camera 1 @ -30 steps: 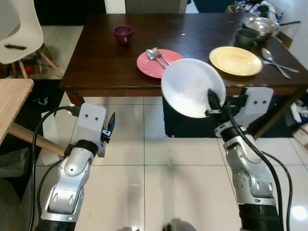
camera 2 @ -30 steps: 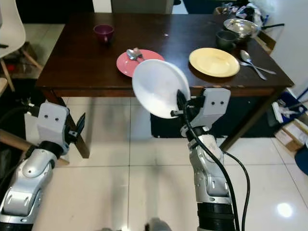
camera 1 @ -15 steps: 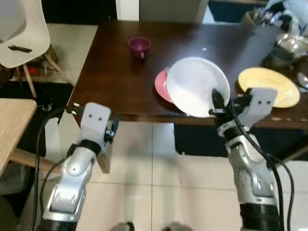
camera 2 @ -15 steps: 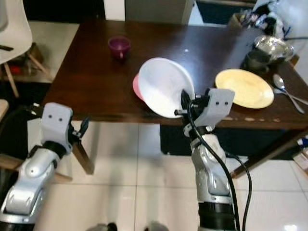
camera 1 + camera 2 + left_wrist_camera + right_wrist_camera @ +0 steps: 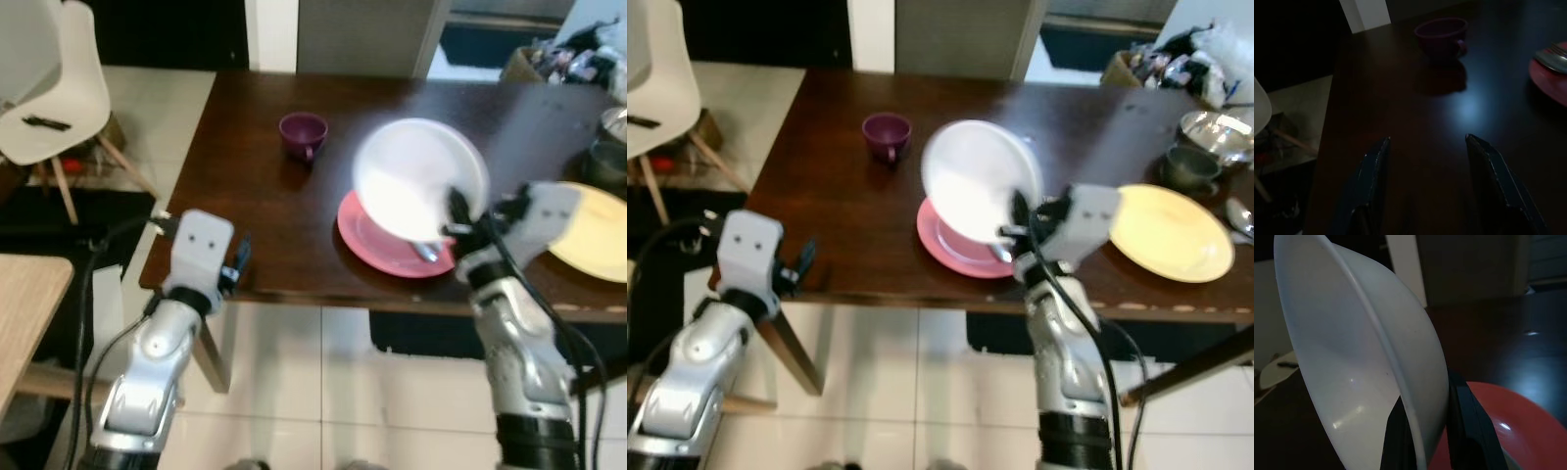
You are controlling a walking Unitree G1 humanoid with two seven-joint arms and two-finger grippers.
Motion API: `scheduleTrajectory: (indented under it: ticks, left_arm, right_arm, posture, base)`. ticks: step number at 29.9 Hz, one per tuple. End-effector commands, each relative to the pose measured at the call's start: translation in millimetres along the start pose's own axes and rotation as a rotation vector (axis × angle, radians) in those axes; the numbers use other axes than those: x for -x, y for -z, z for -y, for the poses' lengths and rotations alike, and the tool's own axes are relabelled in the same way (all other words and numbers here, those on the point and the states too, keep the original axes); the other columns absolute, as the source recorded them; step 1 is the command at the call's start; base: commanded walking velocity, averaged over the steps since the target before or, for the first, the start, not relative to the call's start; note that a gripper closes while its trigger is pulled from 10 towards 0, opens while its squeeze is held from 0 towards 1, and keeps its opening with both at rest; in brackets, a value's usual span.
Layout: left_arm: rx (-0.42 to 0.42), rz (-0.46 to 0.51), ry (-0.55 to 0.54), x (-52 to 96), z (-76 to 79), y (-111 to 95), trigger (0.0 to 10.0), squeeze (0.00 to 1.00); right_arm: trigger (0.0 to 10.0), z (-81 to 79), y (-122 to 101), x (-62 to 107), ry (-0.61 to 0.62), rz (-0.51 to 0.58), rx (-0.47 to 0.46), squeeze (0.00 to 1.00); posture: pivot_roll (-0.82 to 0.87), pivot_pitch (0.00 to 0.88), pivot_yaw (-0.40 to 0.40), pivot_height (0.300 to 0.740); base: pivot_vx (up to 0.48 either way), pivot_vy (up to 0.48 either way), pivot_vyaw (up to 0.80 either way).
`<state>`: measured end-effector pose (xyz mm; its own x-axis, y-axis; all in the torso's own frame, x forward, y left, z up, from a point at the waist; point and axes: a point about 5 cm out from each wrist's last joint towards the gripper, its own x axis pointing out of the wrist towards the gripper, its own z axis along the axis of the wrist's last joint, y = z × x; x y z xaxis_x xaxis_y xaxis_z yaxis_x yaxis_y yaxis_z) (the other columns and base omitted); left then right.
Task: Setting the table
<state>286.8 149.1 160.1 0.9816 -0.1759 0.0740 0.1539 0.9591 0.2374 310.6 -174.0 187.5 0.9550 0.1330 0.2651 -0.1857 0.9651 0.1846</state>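
My right gripper (image 5: pixel 456 211) is shut on the rim of a white bowl (image 5: pixel 419 176), which it holds tilted just above a pink plate (image 5: pixel 377 245) on the dark wooden table (image 5: pixel 255 215). A spoon (image 5: pixel 427 252) lies in the pink plate. In the right wrist view the white bowl (image 5: pixel 1352 357) is clamped between the fingers (image 5: pixel 1469 426), with the pink plate (image 5: pixel 1508 431) below. A purple cup (image 5: pixel 303 132) stands behind and to the left. My left gripper (image 5: pixel 240 264) is open at the table's front left edge, pointing towards the cup (image 5: pixel 1442 35).
A yellow plate (image 5: pixel 1171 245) lies to the right, with a dark cup (image 5: pixel 1187 166), a metal bowl (image 5: pixel 1207 132) and a spoon (image 5: pixel 1239 211) beyond it. A white chair (image 5: pixel 44 88) stands at the left, a light wooden tabletop (image 5: pixel 24 304) nearer.
The camera has moved closer to the table. The held white bowl went from in front of the table edge to above the pink plate. My left gripper now reaches the table's edge.
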Motion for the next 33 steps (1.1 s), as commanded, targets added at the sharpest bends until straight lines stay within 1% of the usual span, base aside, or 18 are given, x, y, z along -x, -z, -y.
scheduleTrajectory:
  ticks: [1,6,7,9,10,11,12,15,16,19,21,22,24,27,29,30,32,33]
  left_arm:
    - [-0.004,0.003,0.038,2.6,6.1,1.7,10.0,0.0]
    - [0.0,0.034,0.062,4.1,7.4,-3.2,10.0,0.0]
    - [0.007,0.054,0.067,4.3,6.9,-6.7,10.0,0.0]
    - [-0.021,0.083,0.065,4.2,4.2,-11.9,10.0,0.0]
    - [-0.021,0.083,0.065,4.2,4.2,-11.9,10.0,0.0]
    - [-0.056,0.103,0.072,3.9,2.4,-15.1,10.0,0.0]
    - [-0.056,0.103,0.072,3.9,2.4,-15.1,10.0,0.0]
    - [-0.099,0.118,0.092,3.5,-3.0,-18.9,10.0,0.0]
    - [-0.099,0.118,0.092,3.5,-3.0,-18.9,10.0,0.0]
    - [-0.108,0.124,0.095,3.5,-7.4,-21.2,10.0,0.0]
    - [-0.12,0.133,0.084,4.2,-17.5,-26.5,10.0,0.0]
    - [-0.12,0.133,0.084,4.2,-17.5,-26.5,10.0,0.0]
    - [-0.133,0.14,0.07,5.3,-26.1,-30.6,10.0,0.0]
    - [-0.142,0.143,0.06,6.6,-31.7,-32.3,10.0,0.0]
    - [-0.16,0.143,0.023,9.9,-45.7,-35.5,10.0,0.0]
    - [-0.16,0.143,0.023,9.9,-45.7,-35.5,10.0,0.0]
    - [-0.162,0.137,-0.013,12.7,-55.9,-36.3,10.0,0.0]
    - [-0.162,0.137,-0.013,12.7,-55.9,-36.3,10.0,0.0]
  right_arm:
    - [10.0,3.5,1.6,0.3,-0.006,-0.018,-0.016,0.0]
    - [10.0,-2.9,6.7,-1.6,-0.05,-0.047,-0.047,0.0]
    - [10.0,-6.1,9.0,-2.6,-0.071,-0.06,-0.076,0.0]
    - [10.0,-13.9,13.6,-3.8,-0.128,-0.087,-0.142,0.0]
    - [10.0,-13.9,13.6,-3.8,-0.128,-0.087,-0.142,0.0]
    - [10.0,-20.6,15.9,-4.4,-0.183,-0.104,-0.187,0.0]
    - [10.0,-20.6,15.9,-4.4,-0.183,-0.104,-0.187,0.0]
    - [10.0,-35.9,21.4,-7.6,-0.279,-0.148,-0.292,0.0]
    - [10.0,-35.9,21.4,-7.6,-0.279,-0.148,-0.292,0.0]
    - [10.0,-41.4,29.1,-11.1,-0.294,-0.208,-0.318,0.0]
    - [10.0,-49.4,40.0,-17.2,-0.309,-0.275,-0.395,0.0]
    - [10.0,-49.4,40.0,-17.2,-0.309,-0.275,-0.395,0.0]
    - [10.0,-58.0,46.1,-22.0,-0.336,-0.322,-0.465,0.0]
    - [10.0,-63.1,50.6,-24.5,-0.346,-0.36,-0.495,0.0]
    - [10.0,-70.2,61.3,-27.8,-0.351,-0.44,-0.532,0.0]
    - [10.0,-70.2,61.3,-27.8,-0.351,-0.44,-0.532,0.0]
    - [10.0,-70.7,70.1,-26.8,-0.337,-0.493,-0.535,0.0]
    - [10.0,-70.7,70.1,-26.8,-0.337,-0.493,-0.535,0.0]
  posture:
    - [-0.09,0.053,0.054,0.74]
    - [-0.09,0.052,0.053,0.74]
    - [-0.09,0.052,0.053,0.74]
    - [-0.09,0.052,0.053,0.74]
    - [-0.09,0.052,0.053,0.74]
    - [-0.08,0.053,0.053,0.74]
    - [-0.08,0.053,0.053,0.74]
    - [-0.08,0.052,0.051,0.74]
    - [-0.08,0.052,0.051,0.74]
    - [-0.07,0.054,0.047,0.74]
    - [-0.06,0.057,0.04,0.74]
    - [-0.06,0.057,0.04,0.74]
    - [-0.05,0.061,0.031,0.74]
    - [-0.05,0.061,0.031,0.74]
    - [-0.03,0.064,0.012,0.74]
    - [-0.03,0.064,0.012,0.74]
    - [-0.02,0.068,0.002,0.74]
    - [-0.02,0.068,0.002,0.74]
  base:
    - [0.289,0.0,0.0]
    - [0.0,0.0,0.0]
    - [0.0,0.0,0.0]
    - [0.0,0.0,0.0]
    - [0.0,0.0,0.0]
    - [0.0,0.0,0.0]
    - [0.0,0.0,0.0]
    - [0.0,0.0,0.0]
    - [0.0,0.0,0.0]
    - [0.0,0.0,0.0]
    - [0.0,0.0,0.0]
    - [0.0,0.0,0.0]
    - [0.0,0.0,0.0]
    - [0.0,0.0,0.0]
    - [0.0,0.0,0.0]
    - [0.0,0.0,0.0]
    - [0.0,0.0,0.0]
    - [0.0,0.0,0.0]
